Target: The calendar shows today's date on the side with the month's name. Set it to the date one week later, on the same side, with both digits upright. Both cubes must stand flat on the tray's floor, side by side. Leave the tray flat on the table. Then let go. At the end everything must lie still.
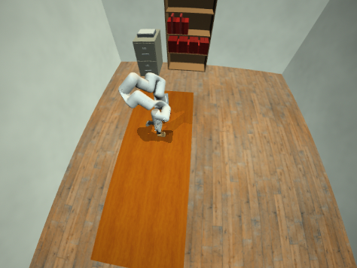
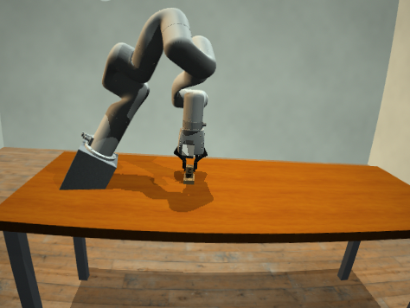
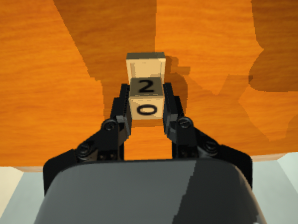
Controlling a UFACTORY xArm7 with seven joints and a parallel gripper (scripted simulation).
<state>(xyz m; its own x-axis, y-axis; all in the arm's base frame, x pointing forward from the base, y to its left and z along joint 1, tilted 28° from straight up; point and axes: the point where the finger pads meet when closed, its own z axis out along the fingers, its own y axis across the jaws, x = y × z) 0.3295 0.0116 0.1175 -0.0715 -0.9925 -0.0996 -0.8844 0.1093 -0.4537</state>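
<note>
A long orange wooden table top (image 2: pixel 277 203) on dark grey legs carries the arm's dark grey wedge-shaped base (image 2: pixel 88 173) at its far left. Near the middle, just right of that base, a small pale wooden calendar tray (image 3: pixel 145 64) rests on it.

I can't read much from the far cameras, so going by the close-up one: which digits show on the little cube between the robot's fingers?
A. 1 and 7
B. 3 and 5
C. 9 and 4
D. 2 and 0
D: in the wrist view the cube clamped in the gripper shows a 2 above a 0.
</note>
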